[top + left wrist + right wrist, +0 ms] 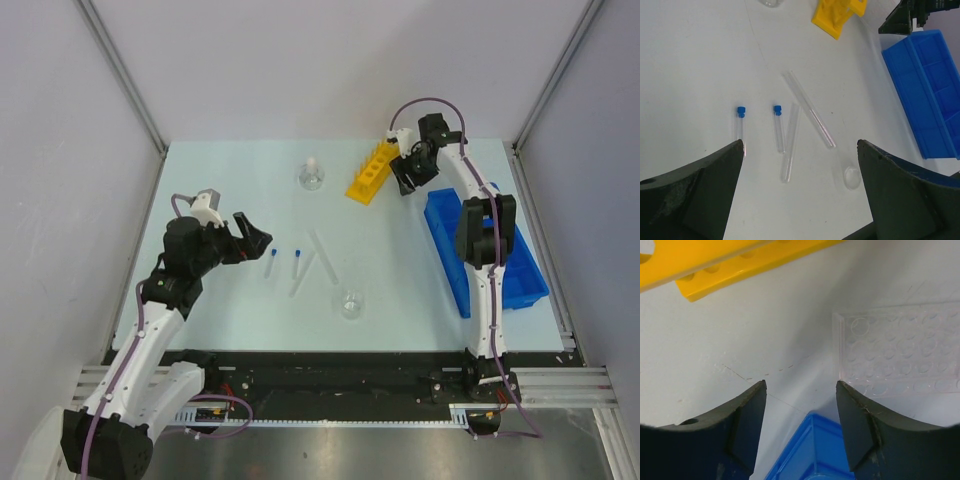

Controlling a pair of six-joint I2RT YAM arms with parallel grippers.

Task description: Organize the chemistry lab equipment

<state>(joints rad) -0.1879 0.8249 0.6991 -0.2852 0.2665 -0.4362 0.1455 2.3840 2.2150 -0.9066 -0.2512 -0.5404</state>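
Note:
The yellow holed tube rack (368,172) lies at the back of the table, also in the right wrist view (740,260). The blue compartmented bin (490,250) lies on the right. The flask with white stopper (311,175) stands back centre. The small beaker (350,303) stands near the front. Two blue-capped tubes (272,262) (741,125) lie mid-table beside two uncapped clear tubes (809,107). The clear tray (900,352) lies behind the bin. My left gripper (255,235) is open and empty, above and left of the tubes. My right gripper (405,175) is open and empty between rack and tray.
Grey walls enclose the table on three sides. The right arm reaches over the blue bin's (815,450) back end. In the left wrist view the beaker (852,177) sits near the right finger, with the bin (930,90) and rack (837,15) beyond.

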